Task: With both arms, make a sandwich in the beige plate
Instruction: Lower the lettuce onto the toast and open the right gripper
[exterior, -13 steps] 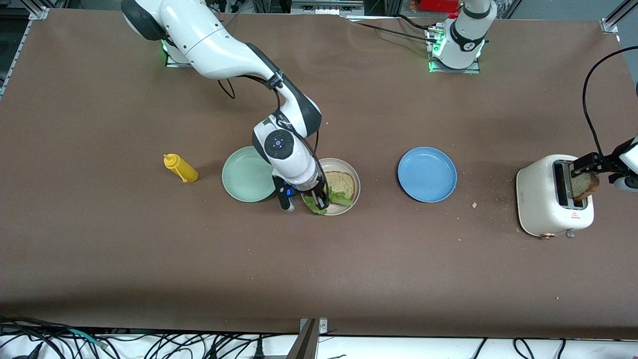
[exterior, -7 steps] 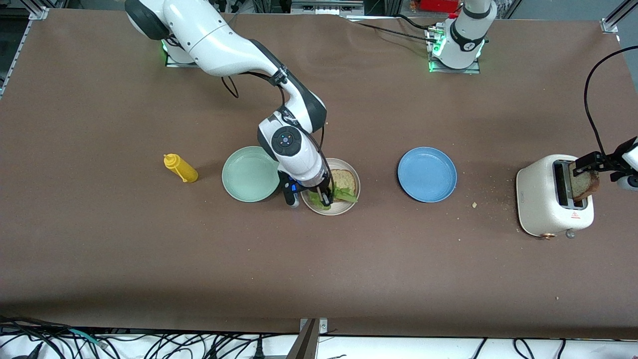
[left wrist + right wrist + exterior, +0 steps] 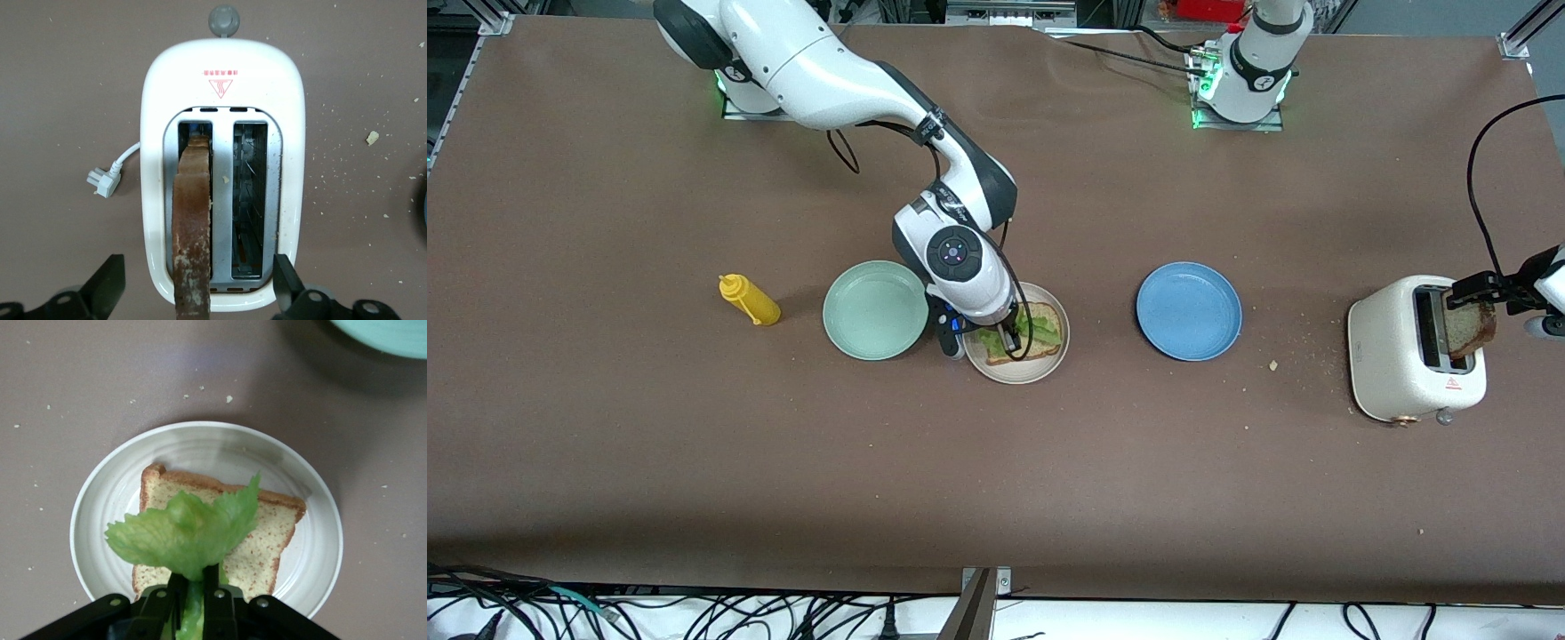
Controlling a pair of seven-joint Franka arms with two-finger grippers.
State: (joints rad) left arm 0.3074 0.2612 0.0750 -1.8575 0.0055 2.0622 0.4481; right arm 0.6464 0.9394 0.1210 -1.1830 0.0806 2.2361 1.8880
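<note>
From the front view, the right claw (image 3: 1009,342) hangs low over the beige plate (image 3: 1016,373), which sits on the brown surface (image 3: 996,462) between the mint green plate (image 3: 874,310) and the blue plate (image 3: 1189,310). A slice of bread (image 3: 1044,336) lies flat in the beige plate with the lettuce leaf (image 3: 1033,327) over it. At the left arm's end of the surface the left claw (image 3: 1476,298) is over the white toaster (image 3: 1400,360), and a second slice (image 3: 1469,327) stands up out of the slot beneath it. A yellow bottle (image 3: 749,300) lies toward the right arm's end.

The left wrist view looks straight down on the toaster (image 3: 223,87). The toast (image 3: 192,227) stands on edge in one slot, its long axis running along the slot. The fingers (image 3: 107,283) are spread wide, one on each side of the slice, not touching it. Judged from this, the slice lies about midway between them, so closing calls for no sideways shift first.

In the right wrist view, the right claw (image 3: 193,600) is pressed together on the stem of the lettuce (image 3: 187,533), whose blade spreads across the bread (image 3: 267,533) in the plate (image 3: 100,520). The leaf is already directly above its target; release looks like the remaining step there.
</note>
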